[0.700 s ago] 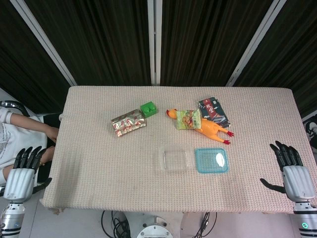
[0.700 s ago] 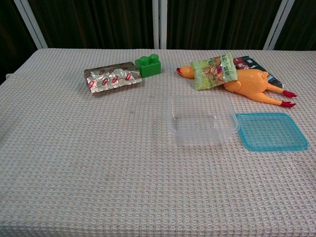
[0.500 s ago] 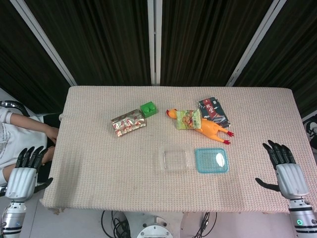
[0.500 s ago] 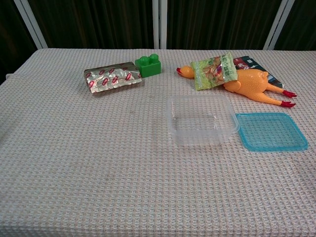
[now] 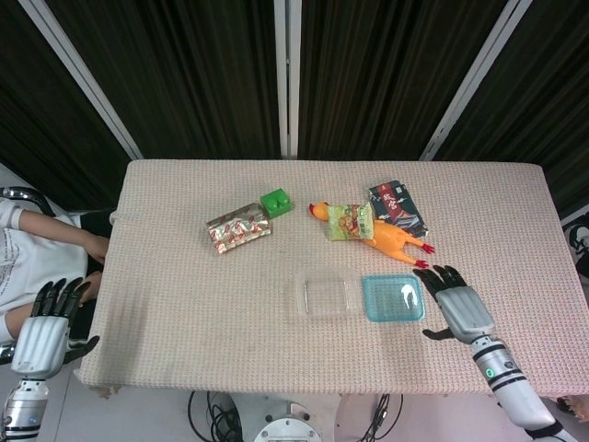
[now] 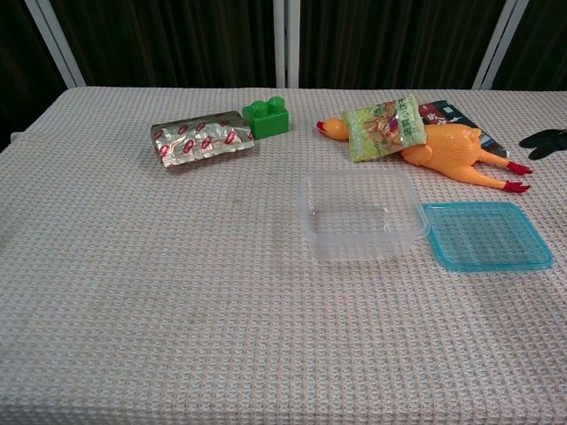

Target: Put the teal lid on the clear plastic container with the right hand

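Observation:
The teal lid [image 5: 393, 297] [image 6: 485, 235] lies flat on the table, just right of the clear plastic container [image 5: 326, 296] [image 6: 361, 213], which stands open and empty. My right hand [image 5: 455, 303] hovers over the table right beside the lid's right edge, fingers spread and pointing away, holding nothing. Only its dark fingertips [image 6: 545, 140] show at the right edge of the chest view. My left hand [image 5: 48, 320] hangs off the table's left front corner, fingers apart and empty.
A rubber chicken [image 5: 386, 238] with a green snack bag [image 5: 350, 221] on it and a dark packet [image 5: 398, 204] lie behind the lid. A green block [image 5: 275, 202] and a foil packet [image 5: 238, 227] sit at centre left. A person's arm [image 5: 55, 238] shows at the left.
My right hand has swung in from over the table's right front part to just right of the teal lid. The left hand has sunk slightly. Lid and container have not moved.

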`<state>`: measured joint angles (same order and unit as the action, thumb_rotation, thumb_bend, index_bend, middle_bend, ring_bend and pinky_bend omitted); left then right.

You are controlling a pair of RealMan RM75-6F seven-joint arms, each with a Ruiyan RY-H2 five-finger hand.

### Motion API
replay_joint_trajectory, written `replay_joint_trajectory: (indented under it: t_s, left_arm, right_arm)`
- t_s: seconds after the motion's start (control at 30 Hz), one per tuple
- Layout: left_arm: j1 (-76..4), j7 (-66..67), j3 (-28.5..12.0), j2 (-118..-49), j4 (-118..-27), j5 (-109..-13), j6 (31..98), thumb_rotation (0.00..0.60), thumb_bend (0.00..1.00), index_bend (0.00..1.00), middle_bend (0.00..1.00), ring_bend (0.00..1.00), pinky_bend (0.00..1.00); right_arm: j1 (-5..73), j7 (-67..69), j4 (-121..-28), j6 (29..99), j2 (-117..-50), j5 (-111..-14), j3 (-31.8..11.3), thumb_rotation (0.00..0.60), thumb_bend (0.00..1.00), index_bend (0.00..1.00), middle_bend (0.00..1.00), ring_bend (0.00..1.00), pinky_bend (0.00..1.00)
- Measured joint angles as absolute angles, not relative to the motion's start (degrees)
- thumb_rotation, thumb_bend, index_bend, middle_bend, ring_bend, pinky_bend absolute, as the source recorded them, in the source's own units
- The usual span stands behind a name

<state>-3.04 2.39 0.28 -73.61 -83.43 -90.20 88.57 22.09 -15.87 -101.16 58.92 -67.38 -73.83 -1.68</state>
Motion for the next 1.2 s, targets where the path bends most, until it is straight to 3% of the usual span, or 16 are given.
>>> replay_joint_trajectory:
  t_s: [0.2,0.4,0.93,1.2]
  left_arm:
    - [-3.11,2.1,0.44,-73.42,-83.39,-90.2,88.15,0.6,0.14,0.1,0.07,0.0,0.0]
    - [-3.31,1.8,0.64,-73.19,-83.4,-90.01,87.27,0.6,0.14,0.1,0.07,0.0,0.0]
    - [-3.23,1.26,0.74,-73.26,-83.1,-89.79,87.02,0.6,0.14,0.1,0.07,0.0,0.0]
    - [-3.14,1.41,0.81,-73.01,-83.36,-89.71,86.96,0.6,0.14,0.1,0.07,0.0,0.0]
  right_arm:
    - [28.19,-23.17,-98.4,52.39,-72.74,-64.78,-3.68,0.6,0.03,0.0,0.15,0.0,0.0]
    - [30.75,-25.09,-95.83,50.24,-76.14,-59.93,-4.16,0.6,0.03,0.0,0.15,0.0,0.0]
    - [32.66,-24.66,-92.73,50.15,-78.81,-57.91,-3.07,0.6,0.03,0.0,0.18,0.0,0.0]
    - [33.12,-24.16,-91.92,50.64,-79.5,-57.9,-2.78,0.6,0.08,0.0,0.24,0.0,0.0]
